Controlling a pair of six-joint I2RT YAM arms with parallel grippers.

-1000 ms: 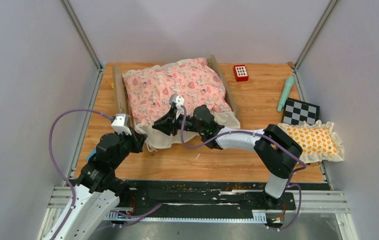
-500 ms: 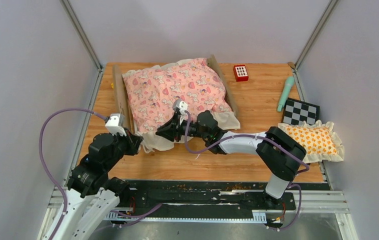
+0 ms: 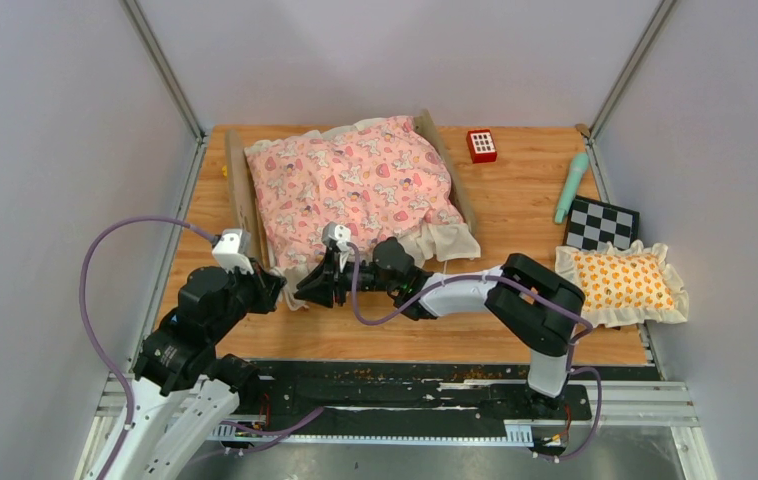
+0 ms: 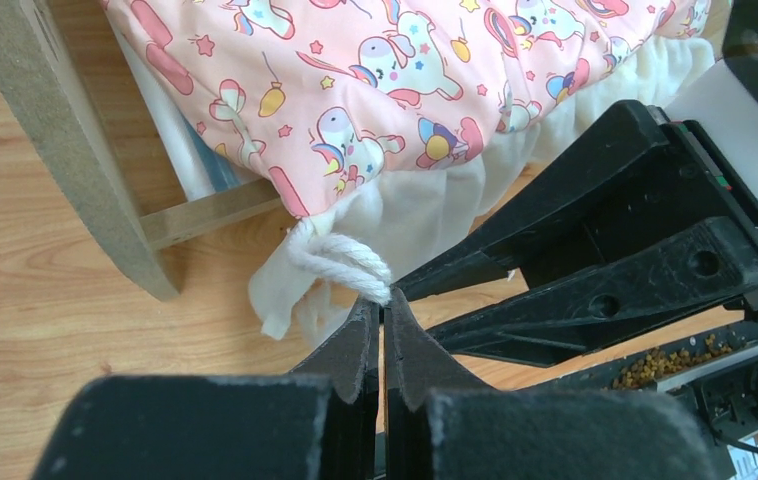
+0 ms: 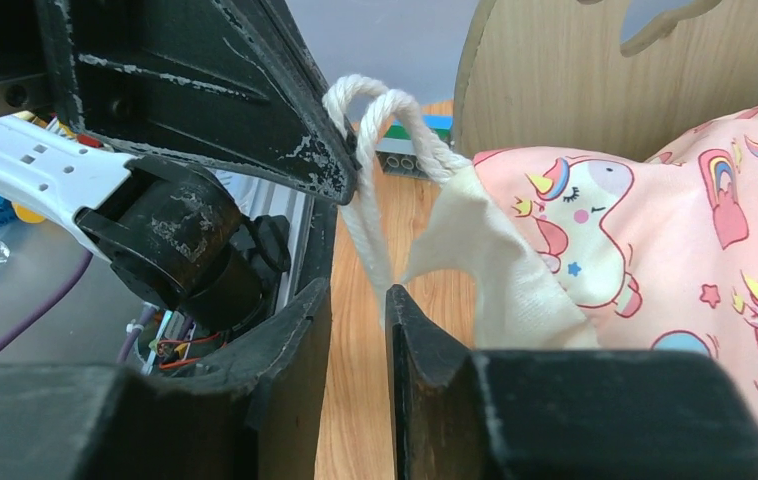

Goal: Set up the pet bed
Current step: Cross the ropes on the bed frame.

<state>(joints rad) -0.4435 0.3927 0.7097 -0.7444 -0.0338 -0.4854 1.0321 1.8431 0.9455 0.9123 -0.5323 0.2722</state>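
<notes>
The pet bed (image 3: 240, 185) stands on the table with the pink unicorn quilt (image 3: 355, 185) spread over it. All my work is at the frame's near corner, at the headboard end. There my left gripper (image 4: 380, 300) is pinched tight on the white cord loop (image 4: 340, 258) sewn to the quilt's corner, holding it only at the very fingertips. My right gripper (image 5: 358, 290) sits just beside it, jaws narrowly parted. The cord hangs down through that gap, and I can't see it being squeezed. My main worry is the thin tip grip: any pull away from the frame could let the cord slip out. If the cord holds instead, the pull could drag the quilt off the frame, or skid what looks like a light bed. The two sets of fingers are also nearly touching, so closing the right could catch the left's finger rather than the cord.
</notes>
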